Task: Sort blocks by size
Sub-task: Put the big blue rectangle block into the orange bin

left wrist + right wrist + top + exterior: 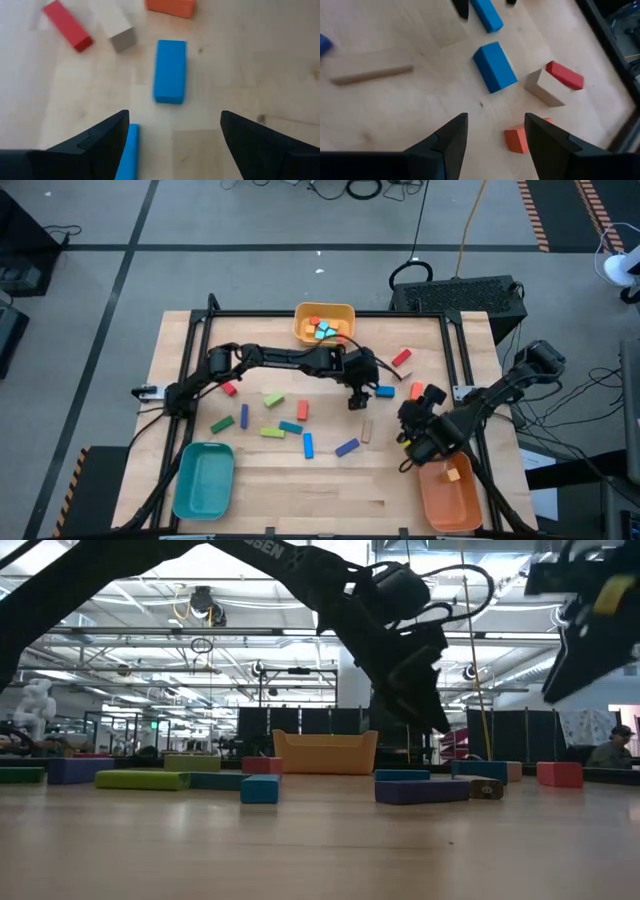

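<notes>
Many small painted blocks lie flat on the wooden table (330,490). My left gripper (355,398) (175,115) is open and hangs above the table's middle right. A blue brick (170,70) lies ahead of it. A second blue brick (129,156) (487,15) lies below it, close to one finger. My right gripper (408,422) (496,116) is open and empty, raised above the table right of the left gripper. A red block (565,75), a tan block (545,89) and an orange block (519,140) lie near it.
A yellow tray (345,310) with several small blocks stands at the far edge. A teal tray (203,480) stands near left. An orange tray (450,502) holding one orange block stands near right. A tan bar (367,430) and green, blue, teal, orange and red blocks lie left of the grippers.
</notes>
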Robot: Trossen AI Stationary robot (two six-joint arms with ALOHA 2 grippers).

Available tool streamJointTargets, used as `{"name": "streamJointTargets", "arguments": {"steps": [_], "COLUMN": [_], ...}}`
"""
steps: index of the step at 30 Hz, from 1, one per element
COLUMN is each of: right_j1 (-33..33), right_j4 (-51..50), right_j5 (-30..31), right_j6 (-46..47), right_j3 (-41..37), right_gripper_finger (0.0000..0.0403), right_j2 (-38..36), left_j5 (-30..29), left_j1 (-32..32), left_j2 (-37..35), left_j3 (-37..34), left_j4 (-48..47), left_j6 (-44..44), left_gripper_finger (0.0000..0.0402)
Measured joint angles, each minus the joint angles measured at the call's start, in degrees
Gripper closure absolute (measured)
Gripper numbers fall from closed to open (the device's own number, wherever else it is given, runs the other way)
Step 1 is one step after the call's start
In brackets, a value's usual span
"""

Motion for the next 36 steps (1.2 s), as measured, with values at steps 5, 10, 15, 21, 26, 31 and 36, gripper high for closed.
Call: {"name": "streamJointTargets", "arguments": {"steps": [5,10,15,21,26,31,36], "right_j1": [-2.7,-6.4,-12.0,-18.8,-25.9,-33.1,-39.6], "right_j4": [11.2,19.2,25.2,28.3,33.5,38.5,41.3], "right_j5": [0.0,-0.6,-4.6,-5.1,-11.9,-18.2,-23.6], "right_j6": [-5.0,-12.4,-21.1,-31.3,-41.7,-51.1,-57.7], "right_j3": [-9.8,-17.0,-20.3,-20.4,-20.4,-20.4,-20.4], "right_gripper_finger": [0.0222,0.0221,0.0197,0.0156,0.015,0.015,0.0149], "right_j2": [-7.4,-13.0,-14.7,-14.7,-14.7,-14.6,-14.6], "left_j5": [0.7,1.3,1.5,1.6,2.0,2.8,2.6], "left_j1": [0.7,0.9,1.4,2.7,4.1,4.7,5.0], "left_j2": [-1.0,-1.6,-3.8,-7.4,-10.4,-15.0,-21.1], "left_j3": [0.0,0.0,0.0,0.0,0.0,0.0,0.0], "left_j4": [-2.4,-5.4,-6.9,-10.6,-16.6,-20.9,-24.0], "left_j6": [0.9,2.4,3.0,4.8,6.4,6.3,6.1], "left_gripper_finger": [0.0089,0.0089,0.0089,0.0089,0.0089,0.0089,0.0089]}}
